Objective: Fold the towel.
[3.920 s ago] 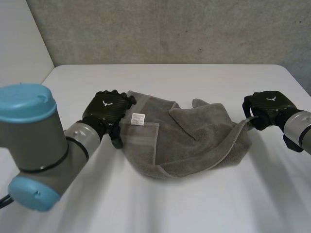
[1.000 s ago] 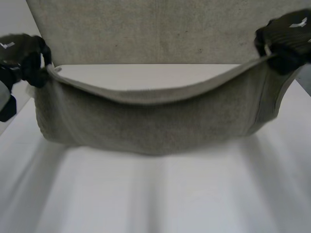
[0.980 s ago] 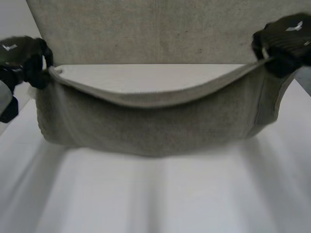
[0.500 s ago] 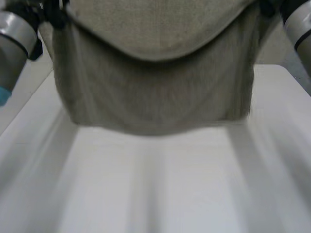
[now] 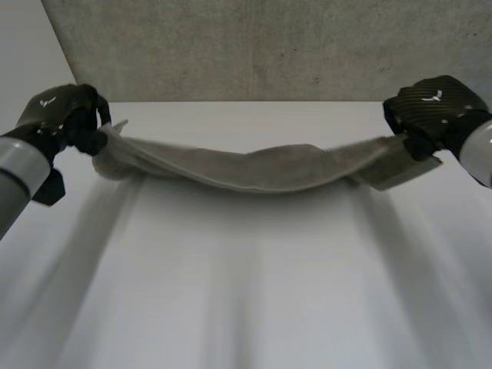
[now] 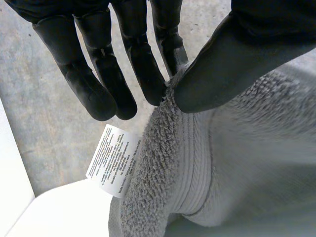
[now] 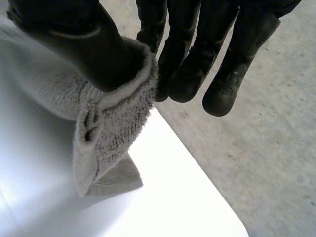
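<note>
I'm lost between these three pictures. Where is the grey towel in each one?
Head view: the towel sags in a band between the left hand and the right hand.
Left wrist view: the towel is pinched between the left hand's thumb and fingertips, with its white label beside them.
Right wrist view: the towel is pinched by the right hand's thumb, with a corner hanging below.
Shared landmark: the white table.

One towel [image 5: 254,171], one table [image 5: 246,292], two hands: left hand [image 5: 60,114], right hand [image 5: 430,109]
</note>
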Controlling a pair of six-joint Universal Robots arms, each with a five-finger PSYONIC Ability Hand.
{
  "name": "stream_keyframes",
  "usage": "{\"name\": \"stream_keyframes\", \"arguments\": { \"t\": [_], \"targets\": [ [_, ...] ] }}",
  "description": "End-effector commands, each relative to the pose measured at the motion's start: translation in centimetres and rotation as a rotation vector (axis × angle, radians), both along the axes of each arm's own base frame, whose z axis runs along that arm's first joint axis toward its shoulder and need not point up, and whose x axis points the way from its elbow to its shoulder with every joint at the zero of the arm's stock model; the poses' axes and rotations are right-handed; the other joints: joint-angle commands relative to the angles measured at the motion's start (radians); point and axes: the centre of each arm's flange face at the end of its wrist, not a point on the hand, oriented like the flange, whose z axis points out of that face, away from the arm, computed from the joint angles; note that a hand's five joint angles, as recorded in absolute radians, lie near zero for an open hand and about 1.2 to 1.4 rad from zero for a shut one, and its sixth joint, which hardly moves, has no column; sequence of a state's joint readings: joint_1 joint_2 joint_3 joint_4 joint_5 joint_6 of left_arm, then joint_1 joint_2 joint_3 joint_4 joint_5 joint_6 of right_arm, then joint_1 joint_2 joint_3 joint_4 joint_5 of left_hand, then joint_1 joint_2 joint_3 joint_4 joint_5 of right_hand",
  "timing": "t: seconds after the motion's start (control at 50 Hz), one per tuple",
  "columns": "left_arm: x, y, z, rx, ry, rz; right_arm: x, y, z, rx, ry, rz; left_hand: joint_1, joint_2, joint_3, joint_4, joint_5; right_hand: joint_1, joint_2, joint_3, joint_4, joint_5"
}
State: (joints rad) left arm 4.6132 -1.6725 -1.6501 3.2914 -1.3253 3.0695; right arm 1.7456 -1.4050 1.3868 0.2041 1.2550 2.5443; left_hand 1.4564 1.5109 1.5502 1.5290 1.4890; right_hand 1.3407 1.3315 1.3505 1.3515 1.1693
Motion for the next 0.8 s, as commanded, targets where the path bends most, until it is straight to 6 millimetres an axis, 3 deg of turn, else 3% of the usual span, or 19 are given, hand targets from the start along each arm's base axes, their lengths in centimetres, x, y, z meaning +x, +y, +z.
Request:
{"name": "stream_keyframes", "arguments": {
  "t": [0.02, 0.12, 0.22, 0.32, 0.36, 0.42, 0.66, 0.8],
  "targets": [
    [1.5, 2.7, 1.6, -0.041, 0.006, -0.017, -2.4, 1.8, 1.8, 0.008, -0.003, -0.040, -0.060, -0.115, -0.154, -0.133, -0.267, 0.056, 0.065, 0.046, 0.045, 0.052],
    [1.7, 3.9, 2.7, -0.078, 0.008, -0.014, -2.2, 3.0, 2.0, 0.062, -0.011, 0.021, -0.060, -0.115, -0.154, -0.133, -0.267, 0.056, 0.065, 0.046, 0.045, 0.052],
    [1.6, 3.8, 2.2, -0.065, 0.008, -0.016, -2.0, 3.1, 1.8, 0.084, -0.016, 0.049, -0.060, -0.115, -0.154, -0.133, -0.267, 0.056, 0.065, 0.046, 0.045, 0.052],
    [1.4, 2.8, -0.6, 0.037, 0.004, -0.019, -1.6, 2.2, -0.2, 0.149, -0.006, 0.055, -0.060, -0.115, -0.154, -0.133, -0.267, 0.056, 0.065, 0.046, 0.045, 0.052],
    [1.2, 2.0, -2.7, 0.111, 0.002, -0.017, -1.3, 0.9, -2.1, 0.207, 0.005, 0.056, -0.060, -0.115, -0.154, -0.133, -0.267, 0.056, 0.065, 0.046, 0.045, 0.052],
    [1.2, 1.1, -4.2, 0.158, -0.001, -0.017, -1.0, -0.2, -3.2, 0.236, 0.010, 0.058, -0.060, -0.115, -0.154, -0.133, -0.267, 0.056, 0.065, 0.046, 0.045, 0.052],
    [1.4, -2.7, -7.5, 0.217, -0.069, 0.017, 0.1, -4.1, -7.1, 0.309, 0.028, 0.053, -0.060, -0.115, -0.154, -0.133, -0.267, 0.056, 0.065, 0.046, 0.045, 0.052],
    [-0.1, -4.2, -9.2, 0.203, -0.186, 0.042, 1.5, -5.7, -9.7, 0.308, 0.058, 0.035, -0.060, -0.115, -0.154, -0.133, -0.267, 0.056, 0.065, 0.046, 0.045, 0.052]
  ]
}}
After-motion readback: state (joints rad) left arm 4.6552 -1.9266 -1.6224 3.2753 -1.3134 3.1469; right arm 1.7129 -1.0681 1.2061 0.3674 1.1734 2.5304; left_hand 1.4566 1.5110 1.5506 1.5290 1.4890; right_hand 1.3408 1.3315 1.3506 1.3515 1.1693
